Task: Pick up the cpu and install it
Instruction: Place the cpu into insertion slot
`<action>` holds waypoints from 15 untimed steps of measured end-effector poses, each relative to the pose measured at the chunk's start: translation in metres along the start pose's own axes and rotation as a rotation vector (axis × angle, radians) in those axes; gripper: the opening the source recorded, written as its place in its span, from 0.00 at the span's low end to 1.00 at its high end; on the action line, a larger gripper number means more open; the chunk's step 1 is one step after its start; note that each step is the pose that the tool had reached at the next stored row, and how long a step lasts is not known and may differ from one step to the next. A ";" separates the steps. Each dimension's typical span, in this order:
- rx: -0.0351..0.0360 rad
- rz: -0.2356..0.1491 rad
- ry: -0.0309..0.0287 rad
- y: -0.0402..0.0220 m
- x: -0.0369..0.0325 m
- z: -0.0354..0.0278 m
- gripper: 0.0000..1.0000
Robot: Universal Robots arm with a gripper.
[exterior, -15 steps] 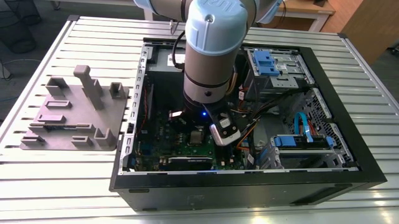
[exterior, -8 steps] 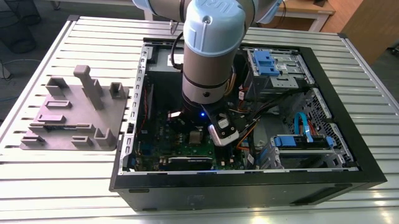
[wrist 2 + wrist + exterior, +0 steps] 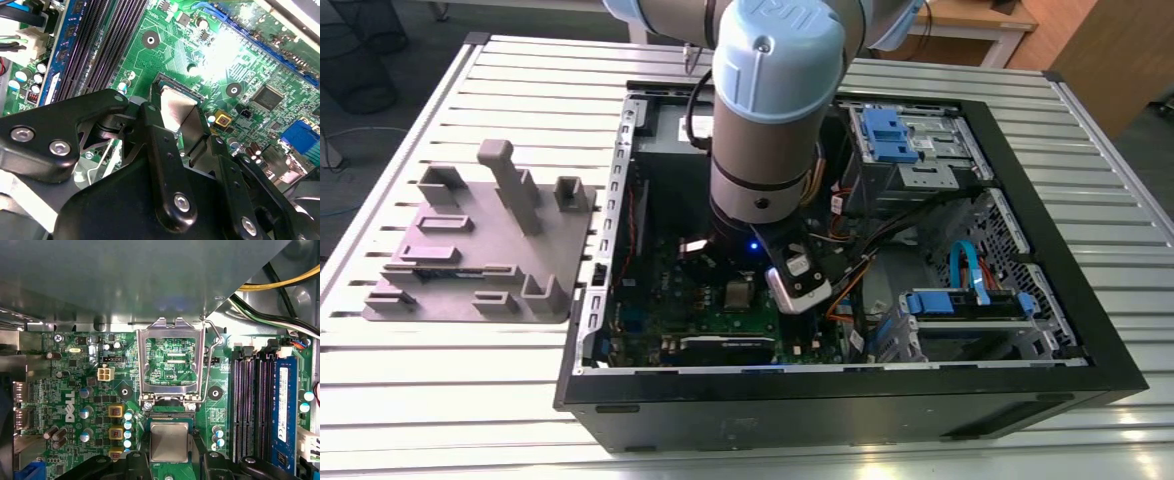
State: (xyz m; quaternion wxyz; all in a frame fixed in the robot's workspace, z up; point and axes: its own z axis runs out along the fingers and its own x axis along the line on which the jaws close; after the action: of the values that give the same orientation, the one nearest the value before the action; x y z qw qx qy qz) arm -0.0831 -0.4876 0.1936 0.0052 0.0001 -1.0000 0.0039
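Note:
The cpu (image 3: 169, 440), a small silver-grey square, lies level in the black socket of the green motherboard (image 3: 80, 390) inside the open computer case (image 3: 854, 392). My gripper (image 3: 182, 125) is down over it. Its black fingers (image 3: 157, 145) flank the chip on two opposite sides and cover its edges, so the gripper is shut on the cpu (image 3: 177, 107). The socket's metal load plate (image 3: 170, 365) is swung open just beyond the chip, with its lever (image 3: 212, 335) released. In the exterior view the cpu (image 3: 742, 292) shows just under the arm's wrist.
Black memory slots (image 3: 250, 405) and a blue memory stick (image 3: 282, 410) run beside the socket. Cables (image 3: 881, 240) and blue drive bays (image 3: 894, 135) fill the case on the exterior view's right. A grey fixture block (image 3: 480, 250) stands on the slatted table at that view's left.

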 end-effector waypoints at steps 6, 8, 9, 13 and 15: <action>-0.0036 0.001 0.0002 0.0000 -0.0004 0.0023 0.41; -0.0037 0.001 0.0003 0.0000 -0.0004 0.0024 0.41; -0.0037 0.001 0.0002 0.0000 -0.0004 0.0025 0.41; -0.0040 0.001 0.0002 0.0000 -0.0004 0.0027 0.41; -0.0041 0.001 0.0001 -0.0001 -0.0004 0.0028 0.41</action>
State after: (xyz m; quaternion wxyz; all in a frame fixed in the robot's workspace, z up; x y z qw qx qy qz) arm -0.0828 -0.4876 0.1909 0.0053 -0.0004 -1.0000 0.0019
